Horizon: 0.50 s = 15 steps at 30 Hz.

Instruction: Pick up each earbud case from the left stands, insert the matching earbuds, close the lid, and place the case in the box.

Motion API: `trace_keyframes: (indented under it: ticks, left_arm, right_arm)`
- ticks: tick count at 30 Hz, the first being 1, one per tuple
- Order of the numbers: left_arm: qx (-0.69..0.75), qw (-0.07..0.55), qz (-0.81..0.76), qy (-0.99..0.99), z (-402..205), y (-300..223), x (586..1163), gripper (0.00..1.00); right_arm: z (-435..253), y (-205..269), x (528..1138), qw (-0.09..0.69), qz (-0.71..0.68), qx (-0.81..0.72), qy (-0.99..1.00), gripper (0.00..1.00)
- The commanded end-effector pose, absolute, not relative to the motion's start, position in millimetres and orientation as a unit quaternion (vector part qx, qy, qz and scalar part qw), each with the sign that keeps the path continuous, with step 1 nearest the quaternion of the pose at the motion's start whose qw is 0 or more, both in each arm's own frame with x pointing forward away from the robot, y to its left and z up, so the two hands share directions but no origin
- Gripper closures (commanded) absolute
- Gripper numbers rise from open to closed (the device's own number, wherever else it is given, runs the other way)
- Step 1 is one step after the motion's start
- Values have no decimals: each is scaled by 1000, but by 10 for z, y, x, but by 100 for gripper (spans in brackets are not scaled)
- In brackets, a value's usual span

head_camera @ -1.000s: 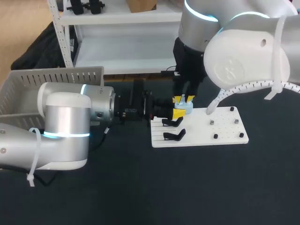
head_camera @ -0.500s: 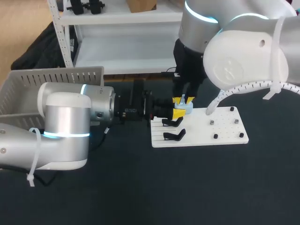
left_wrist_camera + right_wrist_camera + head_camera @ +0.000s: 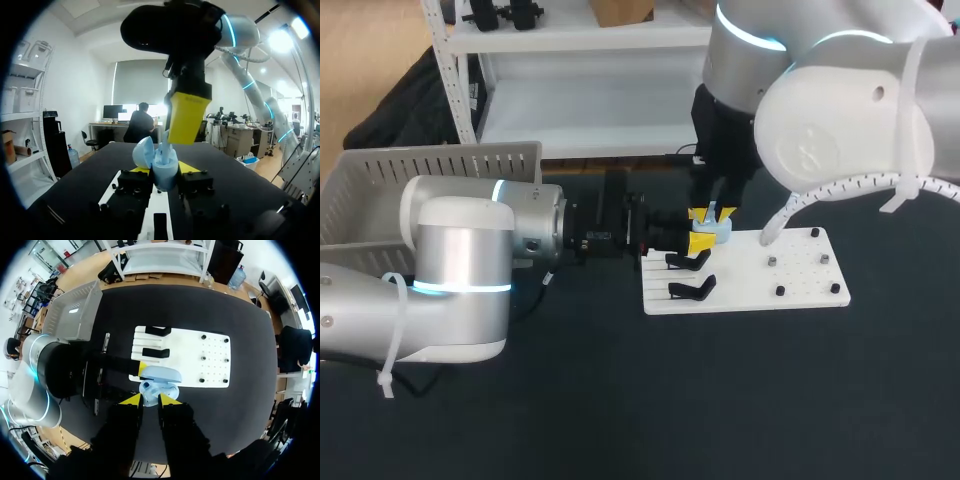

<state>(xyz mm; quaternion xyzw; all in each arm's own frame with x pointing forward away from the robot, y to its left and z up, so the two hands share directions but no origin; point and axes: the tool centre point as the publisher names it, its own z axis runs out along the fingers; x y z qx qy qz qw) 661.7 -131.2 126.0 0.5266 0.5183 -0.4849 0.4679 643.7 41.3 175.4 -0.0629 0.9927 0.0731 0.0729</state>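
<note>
Head view: clamped from both sides in the left gripper (image 3: 700, 243), pale-blue plastic earbud case (image 3: 717, 229), steadied over the white pegged board's (image 3: 790, 275) edge, right gripper (image 3: 712, 212) directly above.

Left wrist view: lid tipped open, mouth free. Pinched narrowly overhead, seemingly a small pale earbud (image 3: 163, 148).

Right wrist view: lined up straight over the case for insertion.

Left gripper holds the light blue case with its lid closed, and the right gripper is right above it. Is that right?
Not quite: the lid is open. The left wrist view shows it tipped back from the case held in the left gripper. The rest holds: the right gripper is right above the case.
</note>
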Motion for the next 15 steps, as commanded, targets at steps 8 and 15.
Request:
trace_keyframes:
  ticks: [8, 15]
  left_arm:
    - [525, 470, -483, 520, 1260, -1315, 6602, 100]
    - [525, 470, -483, 520, 1260, -1315, 6602, 100]
  right_arm:
    - [1748, 441, 6475, 72, 73, -66, 992, 100]
    - [1750, 455, 6491, 73, 73, -67, 992, 100]
